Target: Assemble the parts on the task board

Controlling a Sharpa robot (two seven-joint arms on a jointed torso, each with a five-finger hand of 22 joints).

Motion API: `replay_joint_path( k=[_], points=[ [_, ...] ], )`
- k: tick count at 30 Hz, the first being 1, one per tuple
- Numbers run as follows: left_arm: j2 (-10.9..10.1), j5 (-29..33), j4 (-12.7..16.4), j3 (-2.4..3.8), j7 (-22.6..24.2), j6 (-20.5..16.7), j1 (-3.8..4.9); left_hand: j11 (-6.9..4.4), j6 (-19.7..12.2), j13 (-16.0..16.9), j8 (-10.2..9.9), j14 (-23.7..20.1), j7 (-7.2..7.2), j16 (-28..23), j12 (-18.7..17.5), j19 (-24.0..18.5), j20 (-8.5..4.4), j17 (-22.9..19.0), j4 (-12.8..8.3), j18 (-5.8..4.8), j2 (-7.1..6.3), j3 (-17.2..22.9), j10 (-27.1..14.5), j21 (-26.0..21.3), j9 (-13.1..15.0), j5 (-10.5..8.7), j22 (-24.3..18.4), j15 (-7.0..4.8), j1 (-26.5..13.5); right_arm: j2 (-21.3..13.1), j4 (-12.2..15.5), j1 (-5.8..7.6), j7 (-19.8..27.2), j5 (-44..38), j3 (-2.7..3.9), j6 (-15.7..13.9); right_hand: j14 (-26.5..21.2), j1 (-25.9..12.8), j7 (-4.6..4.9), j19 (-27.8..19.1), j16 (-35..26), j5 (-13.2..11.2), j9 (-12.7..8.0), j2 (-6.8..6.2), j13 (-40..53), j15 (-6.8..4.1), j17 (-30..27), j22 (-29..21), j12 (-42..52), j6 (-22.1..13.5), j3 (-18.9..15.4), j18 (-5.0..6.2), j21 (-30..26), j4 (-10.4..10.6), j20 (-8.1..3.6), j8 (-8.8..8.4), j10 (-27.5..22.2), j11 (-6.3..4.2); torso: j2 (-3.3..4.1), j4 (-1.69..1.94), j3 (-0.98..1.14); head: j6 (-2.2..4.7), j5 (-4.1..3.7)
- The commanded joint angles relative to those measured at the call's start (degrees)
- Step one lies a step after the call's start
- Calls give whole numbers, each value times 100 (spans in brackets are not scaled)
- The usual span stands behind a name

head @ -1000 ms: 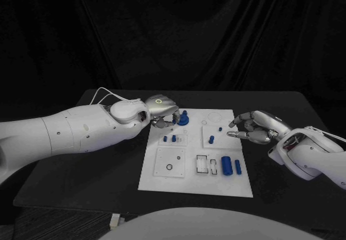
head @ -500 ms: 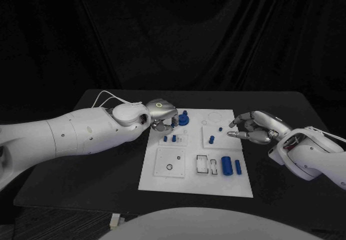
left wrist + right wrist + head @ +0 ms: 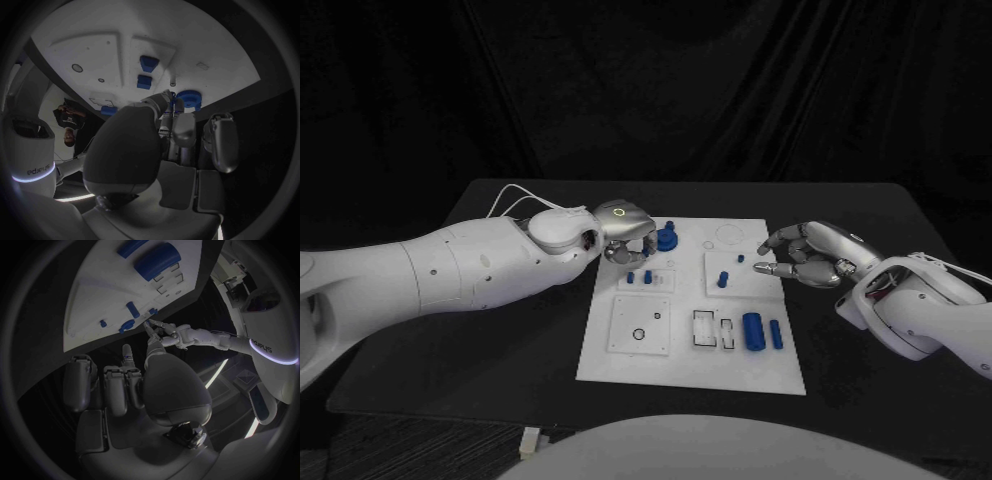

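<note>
Midway, we judge: our left hand fingers curl beside the blue gear at the task board far corner, whether pinching, we cannot tell; loose cylinders remain.

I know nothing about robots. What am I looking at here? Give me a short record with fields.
Setting: black table with a white task board in the middle
Parts: small blue pieces on the board, including a round blue gear-like part near its far left corner and a blue cylinder lying toward the near side
Left hand: at the board's far left corner, fingers beside the gear-like part; whether it grips anything cannot be told
Right hand: at the board's right edge, fingers curled, apparently holding nothing
</note>
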Motion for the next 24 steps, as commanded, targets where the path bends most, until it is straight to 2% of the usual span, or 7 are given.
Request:
replay_joint_path(
  k=[1, 11, 24],
  points=[
    [33, -1, -37, 4, 25, 40, -28, -10, -24, -7, -38, -38, 1, -31, -34, -40, 9, -8, -2, 45, -18, 39, -31, -21, -9, -28, 1042, -6, -42, -11, 14, -13, -15, -9, 3, -33, 594, 47, 3, 70, -16, 28, -6, 2, 1510, 34, 1470, 1088, 20, 41, -29, 5, -33, -4, -5, -26, 597, 38, -2, -3, 1, -1, -3],
    [80, -1, -153, 4, 31, 62, -78, -8, -28, -10, -43, -47, 1, -52, -39, -42, 9, -39, -4, 46, -18, 44, -28, -25, -10, -29, 1041, -5, -41, -15, 19, -13, -16, -9, 3, -29, 594, 47, 3, 70, -16, 28, -6, 2, 1510, 34, 1470, 1088, 20, 41, -29, 5, -33, -4, -5, -26, 597, 38, 2, -3, -1, -1, -13],
    [140, -1, -243, 4, 34, 92, -103, -7, -30, -12, -47, -60, 3, -79, -45, -51, 9, -79, -7, 50, -18, 49, -25, -47, -12, -28, 1035, -6, -39, -16, 24, -13, -16, -9, 3, -28, 594, 47, 3, 70, -16, 28, -6, 2, 1510, 34, 1470, 1088, 20, 41, -29, 5, -33, -4, -5, -26, 597, 38, 0, -1, -1, -1, -22]
  ],
)
